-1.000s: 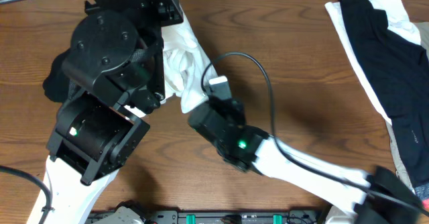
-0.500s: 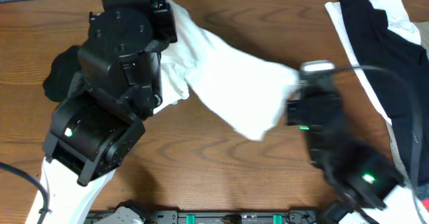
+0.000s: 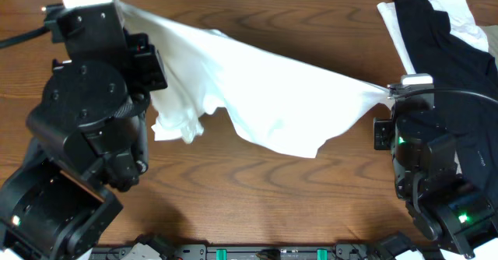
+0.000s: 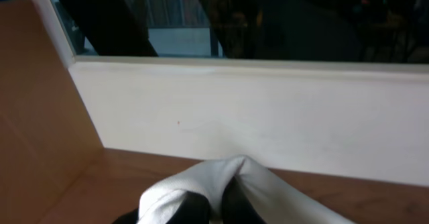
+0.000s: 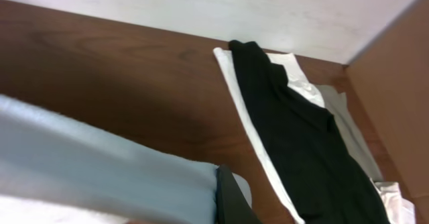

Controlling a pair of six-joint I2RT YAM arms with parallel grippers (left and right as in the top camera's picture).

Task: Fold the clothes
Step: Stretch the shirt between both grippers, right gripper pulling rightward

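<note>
A white T-shirt point(image 3: 257, 89) hangs stretched across the table between my two grippers, its lower edge sagging and bunched at the left point(image 3: 175, 124). My left gripper point(image 4: 224, 198) is shut on one end at the far left corner, the white cloth draped over its black fingers point(image 4: 201, 207). My right gripper point(image 5: 224, 197) is shut on the other end at the right, where the cloth point(image 5: 100, 177) pulls taut from its dark finger point(image 5: 231, 200). No print shows on the shirt. More clothes point(image 3: 443, 42), black on white, lie piled at the far right.
My bulky left arm point(image 3: 85, 112) covers the table's left side and my right arm point(image 3: 436, 182) the near right corner. A white wall point(image 4: 268, 110) rises just behind the table's far edge. The pile of black and white garments point(image 5: 288, 117) lies close beside the right gripper.
The arms have pulled apart: the right gripper swept from the centre to the right, the left sank toward the far left corner. The bunched shirt is now drawn out long between them.
</note>
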